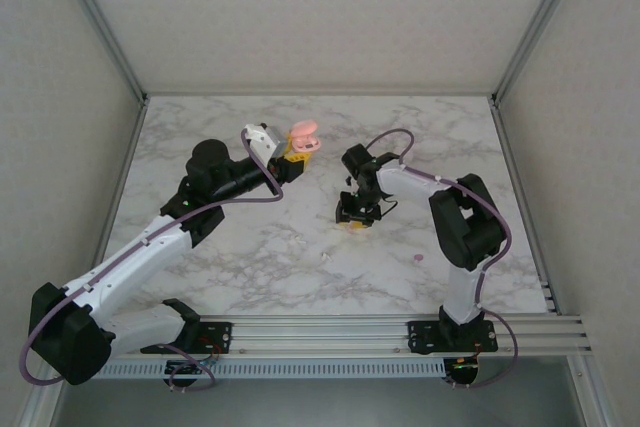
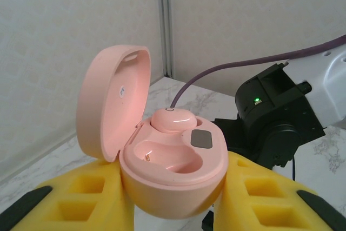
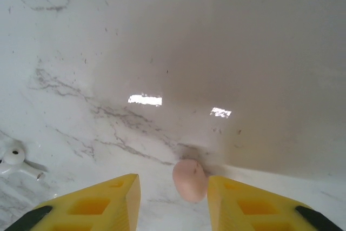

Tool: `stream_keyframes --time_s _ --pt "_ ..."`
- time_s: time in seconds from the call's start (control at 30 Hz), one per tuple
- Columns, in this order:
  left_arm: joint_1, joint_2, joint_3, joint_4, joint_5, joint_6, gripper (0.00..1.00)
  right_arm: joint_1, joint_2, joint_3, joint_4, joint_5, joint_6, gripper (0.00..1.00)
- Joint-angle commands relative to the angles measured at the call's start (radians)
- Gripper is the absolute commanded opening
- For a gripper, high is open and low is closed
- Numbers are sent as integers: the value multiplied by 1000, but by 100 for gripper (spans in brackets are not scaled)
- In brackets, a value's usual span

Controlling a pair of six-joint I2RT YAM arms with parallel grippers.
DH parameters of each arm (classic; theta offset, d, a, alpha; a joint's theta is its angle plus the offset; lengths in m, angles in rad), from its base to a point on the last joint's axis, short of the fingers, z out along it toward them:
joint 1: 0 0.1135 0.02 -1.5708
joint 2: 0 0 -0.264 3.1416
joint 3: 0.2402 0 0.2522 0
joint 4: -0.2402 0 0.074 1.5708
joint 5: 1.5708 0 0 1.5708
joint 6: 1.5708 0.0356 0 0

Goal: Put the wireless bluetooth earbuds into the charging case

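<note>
Top external view: the left gripper (image 1: pixel 297 154) is raised above the marble table (image 1: pixel 200 247) and the right gripper (image 1: pixel 357 215) is down at the tabletop near the middle.
Left gripper: closed narrow on a pink charging case (image 2: pixel 173 171), with its yellow fingers (image 2: pixel 81 198) pressing the lower shell from both sides.
Charging case: held upright and off the table, its lid swung open and standing up on the left of the left wrist view.
Seated earbud (image 2: pixel 172 118): pink, sitting in the far slot of the case beside a small dark panel. The near slot is bare.
Right gripper, wrist view: jaws partway apart, fingertips low over the marble, clamping nothing.
Peach earbud (image 3: pixel 189 180): lies on the table between the right gripper's fingers, just beside the one on the right of that view, with a clear gap to the other.
White earbud (image 3: pixel 13 159): on the table off to the left, apart from the fingers.
Purple earbud (image 1: pixel 418 259): a small speck on the table near the right arm, too small to tell more.
</note>
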Motion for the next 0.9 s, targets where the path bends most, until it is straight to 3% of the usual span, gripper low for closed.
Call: stream_keyframes --time_s 0.0,0.33,0.7,0.87 --pt "3 -6 25 8 4 4 19 7 18 35 -44 54 -34 39" --pt "3 -19 19 2 -10 13 19 26 49 85 -101 70 -145 38" --pt "2 -23 19 0 -16 14 19 91 123 153 -200 235 -194 35" --pt "2 -21 19 -1 -15 14 19 94 131 152 -200 235 -198 30"
